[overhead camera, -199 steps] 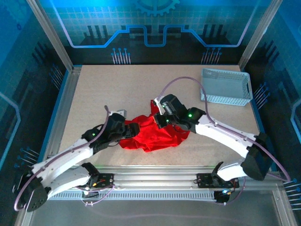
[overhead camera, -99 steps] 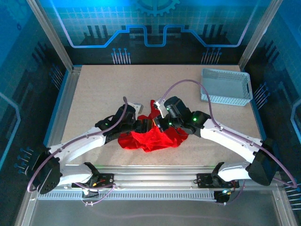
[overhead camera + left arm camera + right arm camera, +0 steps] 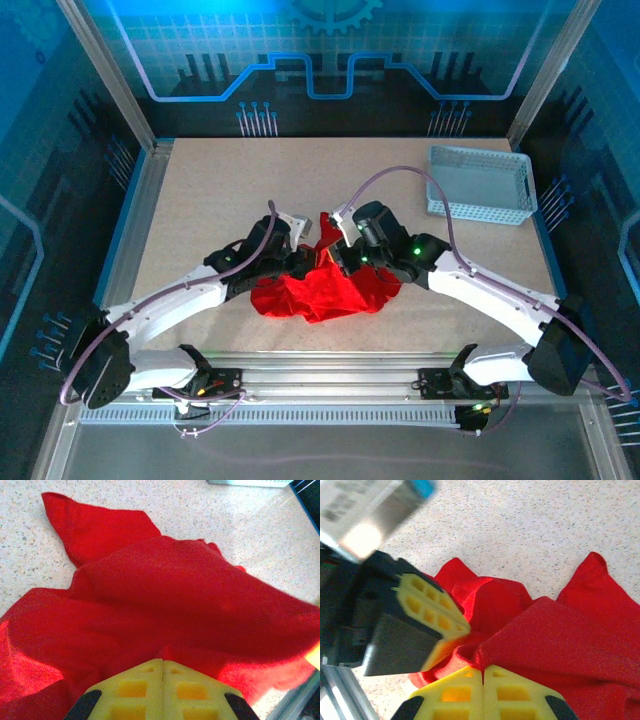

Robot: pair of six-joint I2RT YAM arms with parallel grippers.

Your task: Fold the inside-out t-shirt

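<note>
Both grippers are closed on cloth. Left gripper point(image 3: 162, 666), at the bottom middle of its wrist view, has its yellow fingers pressed together with a pucker of the red t-shirt point(image 3: 165, 595) running into the tips, so I judge it clamped on a pinch of cloth. Right gripper point(image 3: 483, 672), at the bottom middle of its own view, is likewise shut, with a thick fold of the shirt caught at its tips. The left one's fingers sit just beside it, in the left half of that frame. From above, the two meet at the upper edge of the shirt, a little below the middle of the frame.

Folding has hardly started, by my reading. The shirt is a crumpled heap on the table point(image 3: 220, 190), not spread flat, with no neat fold or clear outline. Spreading and every fold look left to do. The cloth is plain bright red and soft, with loose ridges and one pointed flap at the upper left of the left wrist view. A light blue basket point(image 3: 480, 183) stands well apart at the upper right.
</note>
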